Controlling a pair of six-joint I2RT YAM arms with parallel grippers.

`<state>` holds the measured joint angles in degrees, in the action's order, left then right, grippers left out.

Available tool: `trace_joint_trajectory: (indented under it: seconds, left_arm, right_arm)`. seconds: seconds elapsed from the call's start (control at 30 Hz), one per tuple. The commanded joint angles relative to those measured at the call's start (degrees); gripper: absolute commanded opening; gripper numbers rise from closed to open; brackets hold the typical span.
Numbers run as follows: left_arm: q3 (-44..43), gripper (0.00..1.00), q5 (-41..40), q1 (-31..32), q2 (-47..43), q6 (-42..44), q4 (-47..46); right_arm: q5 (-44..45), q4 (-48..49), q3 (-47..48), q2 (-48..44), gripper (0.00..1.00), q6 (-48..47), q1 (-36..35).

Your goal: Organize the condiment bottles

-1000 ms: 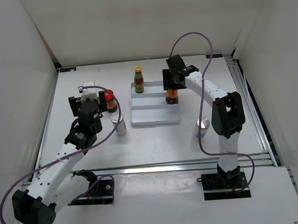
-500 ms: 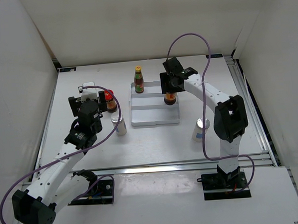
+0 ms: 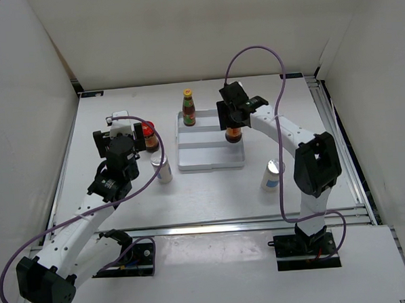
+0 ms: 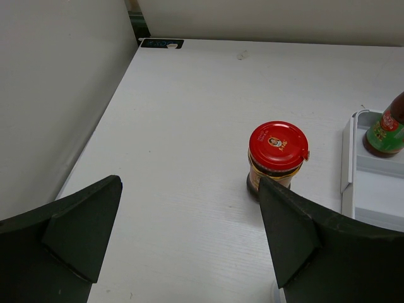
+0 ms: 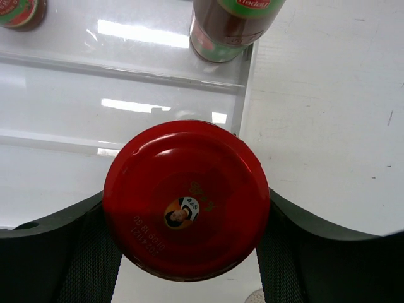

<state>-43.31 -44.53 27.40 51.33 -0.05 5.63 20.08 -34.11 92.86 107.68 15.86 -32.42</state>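
Observation:
My right gripper (image 3: 232, 117) is shut on a squat red-lidded jar (image 3: 233, 134) (image 5: 183, 199) over the right part of the white stepped tray (image 3: 209, 158). Whether the jar rests on a step I cannot tell. One yellow-capped sauce bottle (image 3: 189, 108) stands on the tray's back step at the left. Another bottle (image 5: 230, 25) stands on that step just beyond the held jar. My left gripper (image 3: 127, 130) (image 4: 189, 189) is open and holds nothing. A second red-lidded jar (image 3: 150, 136) (image 4: 278, 154) stands on the table just ahead of its right fingertip.
A silver-topped shaker (image 3: 162, 168) stands on the table left of the tray, near my left arm. Another shaker (image 3: 272, 175) stands right of the tray beside my right arm. White walls close in the table on three sides.
My right gripper has shifted slightly left with the jar, and its forearm has swung slightly right. The left arm has not moved.

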Motion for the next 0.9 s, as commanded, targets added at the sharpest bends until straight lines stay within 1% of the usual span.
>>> trace_joint_trajectory:
  seconds: [0.0, 0.43, 0.87]
  left_arm:
    - [-0.8, 1.0, -0.4, 0.2, -0.9, -0.6, 0.0]
    - [-0.8, 1.0, -0.4, 0.2, -0.9, -0.6, 0.0]
    - [-0.8, 1.0, -0.4, 0.2, -0.9, -0.6, 0.0]
  right_arm:
    - [3.4, 7.7, 0.7, -5.4, 0.0, -1.4, -0.1]
    - [4.0, 10.2, 0.7, -4.8, 0.0, -2.0, -0.1]
    - [1.8, 10.7, -3.7, -2.7, 0.0, 1.0, -0.1]
